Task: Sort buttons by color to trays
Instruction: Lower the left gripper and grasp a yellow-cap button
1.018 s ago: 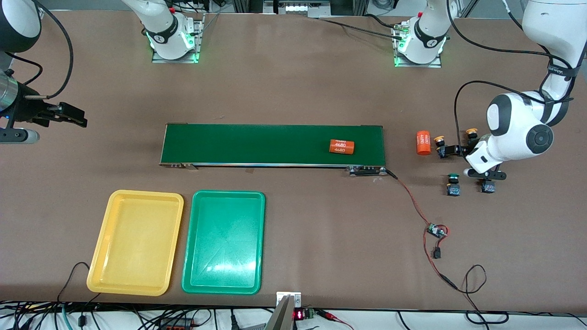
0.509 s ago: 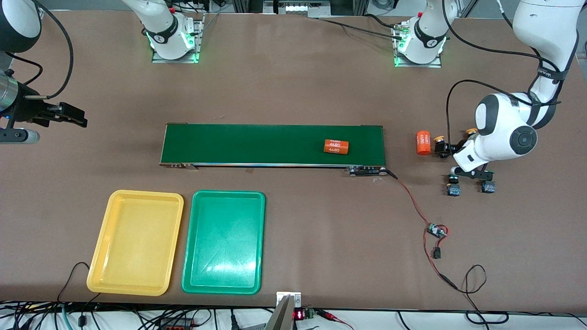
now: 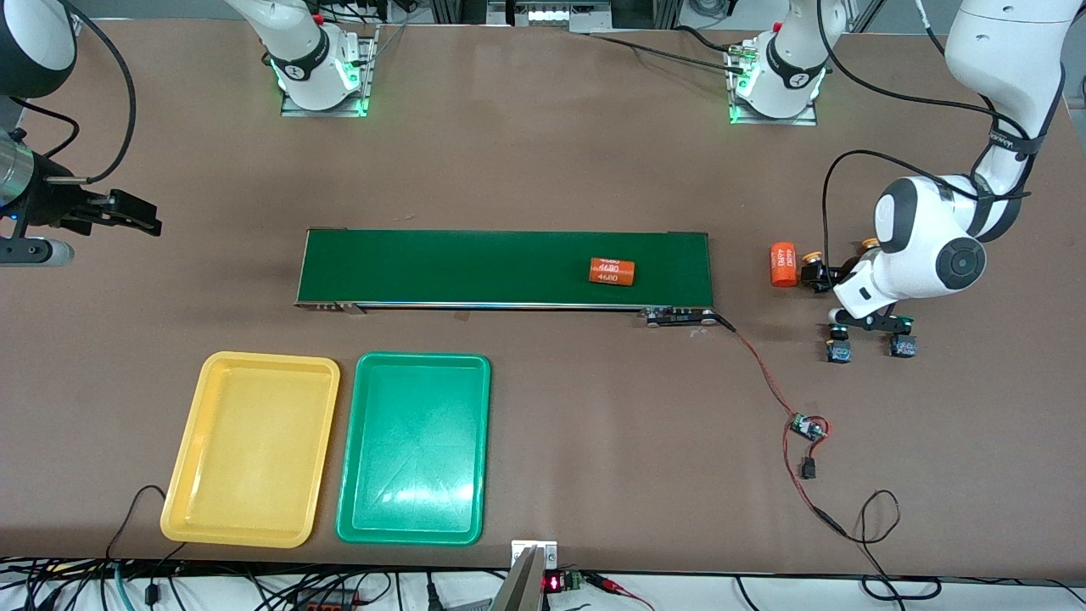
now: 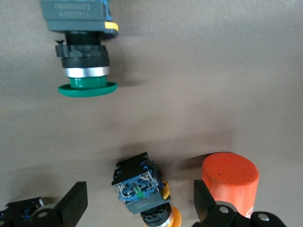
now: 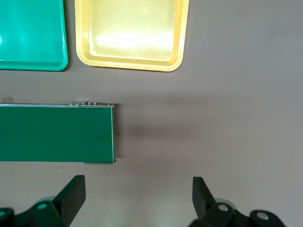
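Hovering spread-fingered, the left gripper [image 4: 137, 201] straddles a yellow button [image 4: 142, 189]; the right gripper [image 5: 137, 198] waits, likewise spread.

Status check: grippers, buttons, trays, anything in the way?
Left gripper open over a yellow button; orange cylinder crowds one jaw. Right gripper open, waiting past the conveyor belt end. Yellow tray, green tray empty.

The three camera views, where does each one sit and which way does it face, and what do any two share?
Front view: high across the table, facing both bases; shows both arms, the left tool over the buttons.
Left wrist view: looks down past its open fingers at a yellow button, a green button.
Right wrist view: looks down at the yellow tray; open fingers show.
Shared: front and right wrist both show the conveyor belt.
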Motion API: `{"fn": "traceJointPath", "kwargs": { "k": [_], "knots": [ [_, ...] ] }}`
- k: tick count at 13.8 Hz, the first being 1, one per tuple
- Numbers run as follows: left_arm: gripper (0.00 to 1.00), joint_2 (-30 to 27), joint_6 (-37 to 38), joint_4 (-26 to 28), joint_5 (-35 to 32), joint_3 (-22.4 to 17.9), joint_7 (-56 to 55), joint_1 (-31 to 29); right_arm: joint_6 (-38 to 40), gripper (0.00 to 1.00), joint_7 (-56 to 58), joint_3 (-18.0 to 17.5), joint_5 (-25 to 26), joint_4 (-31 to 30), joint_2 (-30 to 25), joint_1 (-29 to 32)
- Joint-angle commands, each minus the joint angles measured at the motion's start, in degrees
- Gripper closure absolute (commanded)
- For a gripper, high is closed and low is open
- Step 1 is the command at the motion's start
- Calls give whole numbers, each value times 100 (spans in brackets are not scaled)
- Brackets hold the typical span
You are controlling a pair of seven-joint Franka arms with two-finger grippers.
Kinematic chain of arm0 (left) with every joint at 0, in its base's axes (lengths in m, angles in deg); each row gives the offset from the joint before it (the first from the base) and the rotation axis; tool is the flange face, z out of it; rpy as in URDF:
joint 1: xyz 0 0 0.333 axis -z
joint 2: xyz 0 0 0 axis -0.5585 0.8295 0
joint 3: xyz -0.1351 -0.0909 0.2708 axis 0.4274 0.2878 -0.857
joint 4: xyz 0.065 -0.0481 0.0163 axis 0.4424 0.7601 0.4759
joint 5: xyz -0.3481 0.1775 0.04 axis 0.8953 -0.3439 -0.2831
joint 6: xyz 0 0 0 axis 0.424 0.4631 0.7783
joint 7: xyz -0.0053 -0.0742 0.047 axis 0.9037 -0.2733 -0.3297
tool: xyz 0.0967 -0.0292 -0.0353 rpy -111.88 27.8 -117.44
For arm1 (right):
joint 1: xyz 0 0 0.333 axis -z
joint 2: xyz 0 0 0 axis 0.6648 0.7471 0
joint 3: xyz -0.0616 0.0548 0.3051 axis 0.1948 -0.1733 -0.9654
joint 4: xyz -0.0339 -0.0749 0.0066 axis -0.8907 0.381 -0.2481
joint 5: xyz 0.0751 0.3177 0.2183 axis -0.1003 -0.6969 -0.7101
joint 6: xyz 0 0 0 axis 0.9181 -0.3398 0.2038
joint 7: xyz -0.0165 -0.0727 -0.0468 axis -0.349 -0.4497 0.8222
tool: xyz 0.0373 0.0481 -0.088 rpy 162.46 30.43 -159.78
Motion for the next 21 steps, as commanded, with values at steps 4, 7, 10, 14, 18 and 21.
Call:
{"fn": "traceJointPath", "kwargs": {
  "k": [4, 7, 10, 14, 18, 21],
  "knots": [
    [25, -12, -99, 142, 84, -22, 30, 20, 54, 0, 70, -14, -78, 69, 32, 12],
    [59, -3, -178, 212, 84, -22, 30, 20, 71, 0, 70, -14, -78, 69, 32, 12],
    [87, -46, -152, 212, 84, -22, 38, 20, 71, 0, 70, -14, -78, 69, 32, 21],
    [95, -476, -82, 116, 32, 31, 12, 29, 71, 0, 70, -14, -78, 69, 32, 12],
    [96, -723, 32, -261, 32, 101, -49, 99, 71, 0, 62, -14, -78, 69, 32, 4],
    [98, -750, 252, -578, 75, 171, -241, 467, 80, 0, 44, -14, -78, 78, 32, -23]
  ]
}}
